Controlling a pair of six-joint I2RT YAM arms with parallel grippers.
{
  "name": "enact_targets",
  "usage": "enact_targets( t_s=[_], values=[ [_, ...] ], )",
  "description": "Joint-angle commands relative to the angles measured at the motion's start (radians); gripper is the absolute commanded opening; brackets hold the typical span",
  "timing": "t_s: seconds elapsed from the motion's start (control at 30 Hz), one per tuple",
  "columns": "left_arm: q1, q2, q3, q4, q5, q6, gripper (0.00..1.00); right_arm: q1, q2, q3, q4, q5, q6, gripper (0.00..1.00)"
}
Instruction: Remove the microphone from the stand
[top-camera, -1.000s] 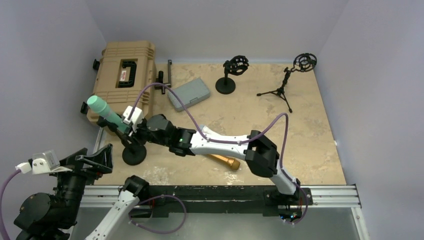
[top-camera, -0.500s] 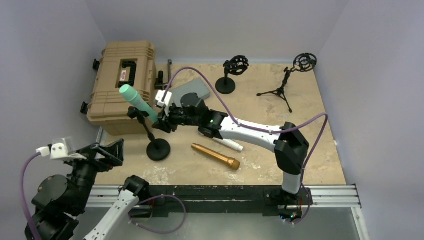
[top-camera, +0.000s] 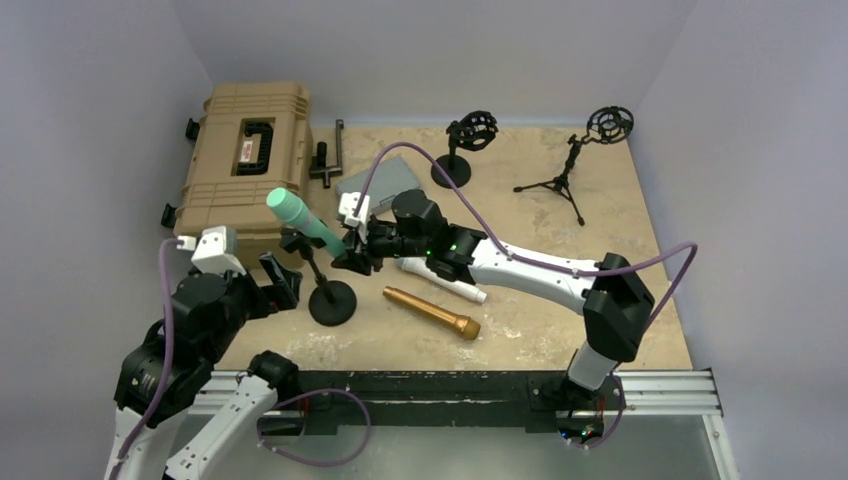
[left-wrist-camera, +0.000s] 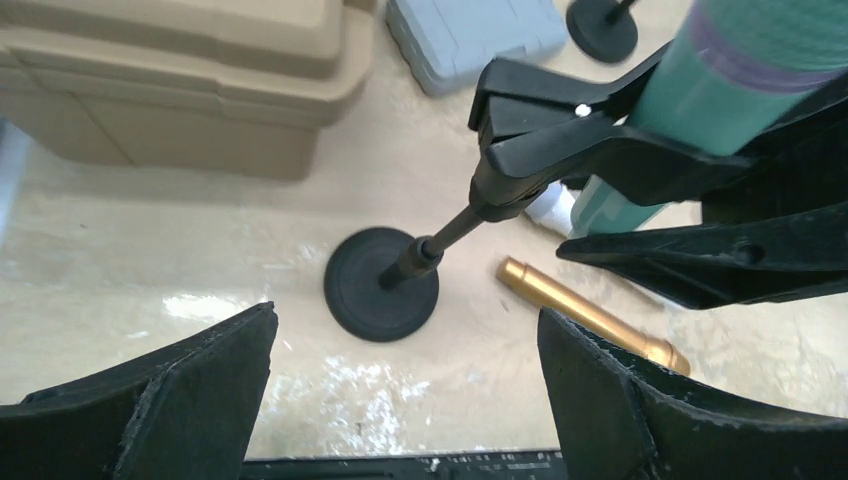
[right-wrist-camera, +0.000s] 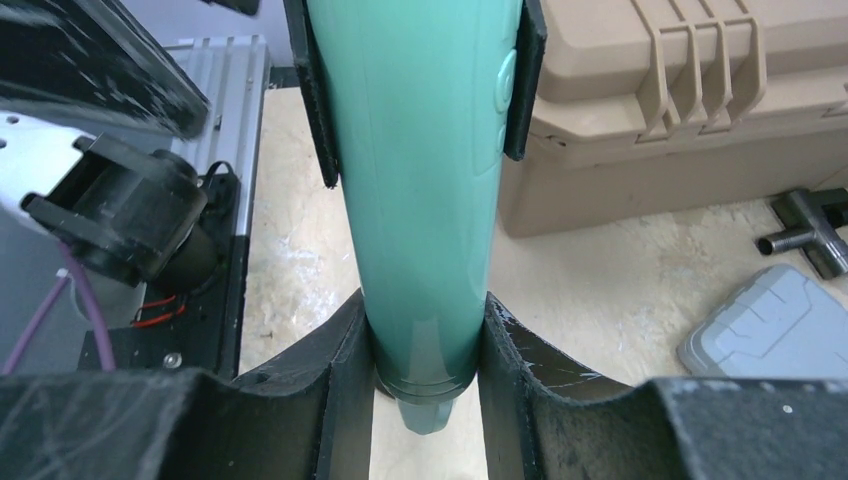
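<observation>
The smooth, cylindrical teal microphone (top-camera: 305, 220) sits tilted in the black spring clip (left-wrist-camera: 560, 150) of a black metal stand with a round base (top-camera: 332, 300). Its head points up and toward the tan ribbed hard case (top-camera: 245, 150). In the right wrist view the clip's two arms press against the microphone's sides.

The right arm's fingers (right-wrist-camera: 340, 390) are clamped on the lower body of the teal microphone just below the clip, one on each side. The left arm's fingers (left-wrist-camera: 170, 400) are spread wide apart and hold nothing, hovering near the stand's base on its near-left side. The base appears to rest on the beige table (top-camera: 620, 260), though the angle leaves that unsure.

A gold metal microphone (top-camera: 432, 312) lies on the table just right of the base. A white microphone (top-camera: 455, 287) lies beside it, partly under the right arm. A flat grey case (top-camera: 385, 178) lies next to the tan one. At the far edge stand a second round-based stand (top-camera: 451, 172) and a black tripod stand (top-camera: 572, 158).
</observation>
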Motion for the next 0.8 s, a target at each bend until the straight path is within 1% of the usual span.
enact_targets(
  t_s=[0.0, 0.17, 0.27, 0.37, 0.43, 0.57, 0.7, 0.77],
  values=[
    [0.006, 0.044, -0.041, 0.055, 0.126, -0.096, 1.00, -0.015, -0.097, -0.040, 0.064, -0.053, 0.004, 0.00],
    [0.006, -0.002, -0.068, 0.098, 0.146, -0.159, 1.00, -0.019, -0.089, -0.038, 0.042, -0.053, 0.000, 0.00],
    [0.006, 0.021, -0.049, 0.097, 0.191, -0.217, 1.00, -0.019, -0.083, -0.042, 0.051, -0.049, 0.007, 0.00],
    [0.006, 0.076, 0.016, 0.065, 0.264, -0.260, 1.00, -0.018, -0.084, -0.044, 0.045, -0.011, 0.013, 0.15],
    [0.006, 0.070, 0.031, 0.060, 0.265, -0.281, 1.00, -0.018, -0.092, -0.048, 0.044, 0.022, 0.029, 0.25],
    [0.006, -0.024, 0.023, 0.053, 0.177, -0.272, 1.00, -0.017, -0.108, -0.042, 0.040, 0.079, 0.087, 0.47],
    [0.006, -0.094, 0.018, 0.024, 0.051, -0.248, 1.00, -0.007, -0.114, 0.011, -0.026, 0.158, 0.143, 0.69],
    [0.006, -0.113, 0.013, 0.023, 0.017, -0.231, 1.00, 0.006, -0.121, 0.038, -0.053, 0.196, 0.152, 0.80]
  ],
)
